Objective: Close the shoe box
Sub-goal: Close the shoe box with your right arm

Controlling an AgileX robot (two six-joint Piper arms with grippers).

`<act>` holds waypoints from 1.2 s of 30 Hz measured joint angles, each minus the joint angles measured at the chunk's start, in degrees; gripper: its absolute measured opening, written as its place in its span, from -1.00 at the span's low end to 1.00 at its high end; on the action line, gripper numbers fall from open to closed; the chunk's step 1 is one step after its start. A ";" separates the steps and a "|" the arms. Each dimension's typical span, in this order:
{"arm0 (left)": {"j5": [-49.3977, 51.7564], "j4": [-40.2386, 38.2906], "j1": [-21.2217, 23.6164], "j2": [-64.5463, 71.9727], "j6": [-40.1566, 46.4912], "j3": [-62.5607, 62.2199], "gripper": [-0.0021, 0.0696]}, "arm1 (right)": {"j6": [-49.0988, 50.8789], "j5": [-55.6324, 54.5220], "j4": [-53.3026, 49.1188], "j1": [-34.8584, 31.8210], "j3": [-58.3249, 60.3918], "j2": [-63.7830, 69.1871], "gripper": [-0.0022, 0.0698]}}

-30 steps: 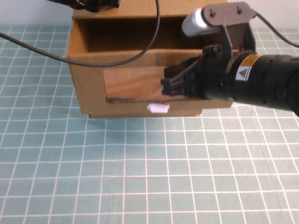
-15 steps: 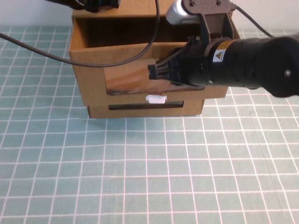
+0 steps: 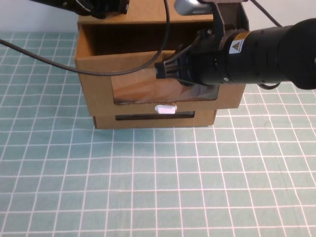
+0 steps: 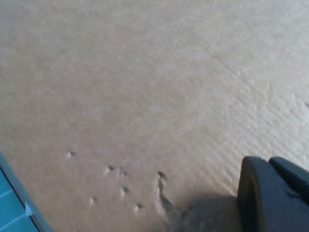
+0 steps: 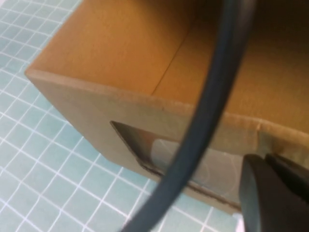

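The shoe box [image 3: 95,83] is a brown cardboard drawer with a clear window [image 3: 143,91] and a white pull tab [image 3: 166,108] at its front's bottom edge. It sticks out partway from its cardboard sleeve [image 3: 148,14], and its inside shows from above. My right gripper [image 3: 159,70] is shut, its tip against the drawer's front near the top right of the window. In the right wrist view the right gripper [image 5: 264,162] sits close to the window [image 5: 164,152]. My left gripper [image 3: 104,6] is shut and rests on the sleeve's top at the back left, close to bare cardboard [image 4: 145,96].
A matching cardboard box [image 3: 103,120] with a narrow window lies under the shoe box. A black cable [image 3: 123,66] loops from the left across the open drawer. Green gridded mat [image 3: 158,177] covers the table in front and to both sides.
The right gripper has moved away from the camera against the drawer's front, and the drawer has slid back into its sleeve. The lower box's front has come into view. The left gripper stays put.
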 joint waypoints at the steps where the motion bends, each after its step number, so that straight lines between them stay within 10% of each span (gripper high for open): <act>1: 0.00 0.00 0.00 0.00 0.00 0.00 -0.96 | 0.00 -0.39 0.00 0.00 0.00 0.00 -0.97; 36: 0.54 0.35 0.00 0.00 0.00 -0.17 -0.96 | -1.44 -9.58 0.03 -2.57 -10.84 13.00 -0.97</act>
